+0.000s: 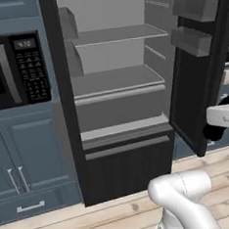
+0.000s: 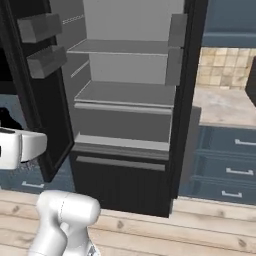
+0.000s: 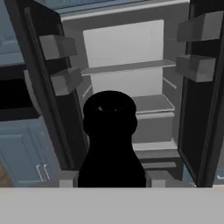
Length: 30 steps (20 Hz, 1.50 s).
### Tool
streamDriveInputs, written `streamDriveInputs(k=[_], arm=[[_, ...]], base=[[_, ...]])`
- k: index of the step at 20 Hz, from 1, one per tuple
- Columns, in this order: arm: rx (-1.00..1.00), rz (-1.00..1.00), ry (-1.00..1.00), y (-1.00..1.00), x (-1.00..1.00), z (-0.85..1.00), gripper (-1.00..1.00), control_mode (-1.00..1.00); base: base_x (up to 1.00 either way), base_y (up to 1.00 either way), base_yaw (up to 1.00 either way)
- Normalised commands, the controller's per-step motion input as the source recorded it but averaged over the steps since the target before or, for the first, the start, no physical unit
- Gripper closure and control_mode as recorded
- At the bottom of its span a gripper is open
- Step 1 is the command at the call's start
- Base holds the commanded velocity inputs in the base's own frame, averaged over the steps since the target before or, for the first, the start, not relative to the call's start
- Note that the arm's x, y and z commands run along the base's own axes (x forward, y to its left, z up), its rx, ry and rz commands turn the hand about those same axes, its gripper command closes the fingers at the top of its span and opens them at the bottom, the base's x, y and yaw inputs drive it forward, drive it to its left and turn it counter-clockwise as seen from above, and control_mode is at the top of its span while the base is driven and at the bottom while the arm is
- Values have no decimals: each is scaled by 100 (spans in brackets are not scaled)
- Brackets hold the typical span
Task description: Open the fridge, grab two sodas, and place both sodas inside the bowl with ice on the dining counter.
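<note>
Jaws clasp a dark bottle (image 3: 109,131) facing the open fridge (image 3: 127,48).

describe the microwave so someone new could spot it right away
Start at the tall black fridge standing open. The blue-grey cabinet beside it holds the microwave: a black box with a keypad, the only dark panel in that cabinet front.

Microwave (image 1: 14,71) built into blue-grey cabinet (image 1: 31,153); wood plank floor (image 2: 200,230).
</note>
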Motion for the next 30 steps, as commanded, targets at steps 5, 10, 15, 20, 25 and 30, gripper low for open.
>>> streamDriveInputs(k=[5,10,15,20,25,30], arm=[[0,0,0,0,0,0,100,100],[0,0,0,0,0,0,100,100],[0,0,0,0,0,0,100,100],[0,0,0,0,0,0,100,100],[0,0,0,0,0,0,100,100],[0,0,0,0,0,0,100,100]], base=[[-100,0,-4],[-100,0,-3],[-100,0,-5],[-100,0,-5],[-100,0,-7],[-100,-2,-13]])
